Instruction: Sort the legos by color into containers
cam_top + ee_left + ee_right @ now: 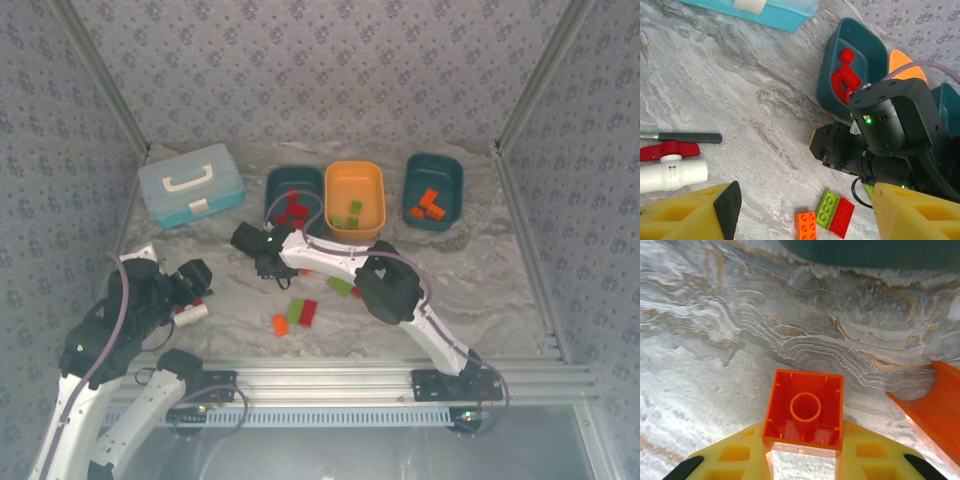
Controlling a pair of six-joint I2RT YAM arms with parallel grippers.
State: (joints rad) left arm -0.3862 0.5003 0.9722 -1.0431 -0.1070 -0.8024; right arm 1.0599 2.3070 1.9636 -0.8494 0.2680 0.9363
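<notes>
Clamped in the right gripper (803, 435): one orange brick (804, 407), hollow underside toward the wrist camera, over bare marbled table (715, 340) just in front of the left teal tub (272, 185) (red pieces inside). Close on the right, the orange tub (338, 178) holding green pieces. Beyond it, the second teal tub (415, 170) with orange ones. Near the table's left edge, the left gripper (193, 287), fingers apart around nothing, beside a white valve (193, 313). In the near middle, a green brick (296, 311) and red brick (309, 313) touching, a loose orange brick (280, 325) just beside. Bare tabletop at the right, out to the metal rail (530, 270). Far left, a light blue case (190, 185).
</notes>
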